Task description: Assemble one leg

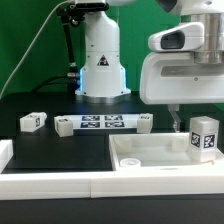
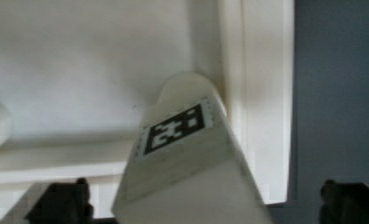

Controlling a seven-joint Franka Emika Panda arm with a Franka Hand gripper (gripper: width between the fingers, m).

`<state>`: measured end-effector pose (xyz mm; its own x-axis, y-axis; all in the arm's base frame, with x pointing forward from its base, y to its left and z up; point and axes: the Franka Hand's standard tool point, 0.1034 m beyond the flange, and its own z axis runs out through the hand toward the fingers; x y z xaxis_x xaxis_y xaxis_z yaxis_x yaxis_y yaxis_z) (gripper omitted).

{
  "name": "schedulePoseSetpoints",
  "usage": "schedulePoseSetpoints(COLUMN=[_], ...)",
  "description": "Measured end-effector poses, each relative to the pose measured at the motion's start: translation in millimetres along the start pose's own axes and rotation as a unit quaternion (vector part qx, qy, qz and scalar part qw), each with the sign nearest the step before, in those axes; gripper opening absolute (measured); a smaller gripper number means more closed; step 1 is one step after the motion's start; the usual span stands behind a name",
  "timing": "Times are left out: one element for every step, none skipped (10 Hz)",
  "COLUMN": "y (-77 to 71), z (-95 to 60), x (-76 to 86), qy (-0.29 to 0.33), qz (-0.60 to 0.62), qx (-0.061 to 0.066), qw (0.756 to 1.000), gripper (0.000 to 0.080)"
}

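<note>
A leg (image 1: 205,136), a small white post with a black-and-white tag, stands upright at the near right corner of the large white panel (image 1: 140,160) on the exterior view's right. My gripper (image 1: 195,128) hangs over it, jaws open, one fingertip (image 1: 172,124) showing beside the leg with a gap. In the wrist view the leg (image 2: 181,150) rises between the two dark fingertips (image 2: 56,203), with space on both sides, over the panel (image 2: 92,80). My gripper (image 2: 202,208) holds nothing.
Three more tagged legs lie on the black table: one (image 1: 32,122) at the exterior view's left, one (image 1: 63,127) and one (image 1: 145,122) at the ends of the marker board (image 1: 101,123). The robot base (image 1: 101,60) stands behind. A white block (image 1: 5,155) sits front left.
</note>
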<state>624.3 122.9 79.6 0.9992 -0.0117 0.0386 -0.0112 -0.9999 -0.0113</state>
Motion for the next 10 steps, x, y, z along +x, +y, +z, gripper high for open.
schedulePoseSetpoints(y=[0.1,0.1,1.0,1.2,1.3,1.4,1.3,1.6,1.4,1.6], z=[0.1,0.3,0.5,0.5,0.5,0.5,0.5,0.5,0.5,0.4], x=[-0.1,-0.3,-0.4,-0.4,-0.3,-0.3,-0.3,-0.3,-0.3,-0.3], qy=[0.0,0.0,0.0,0.0,0.0,0.0,0.0,0.0,0.0,0.0], qz=[-0.04,-0.058,-0.058,-0.056,-0.056,-0.054,-0.036,-0.035,-0.014,0.059], qx=[-0.004,-0.004,-0.005,-0.005,-0.005,-0.005,-0.004,-0.005,-0.004,-0.004], qw=[0.999,0.998,0.998,0.998,0.998,0.999,0.999,0.999,1.0,0.998], gripper=[0.0649,0.0649,0.0537,0.0401,0.0401,0.0291,0.0291,0.0291,0.0291,0.0291])
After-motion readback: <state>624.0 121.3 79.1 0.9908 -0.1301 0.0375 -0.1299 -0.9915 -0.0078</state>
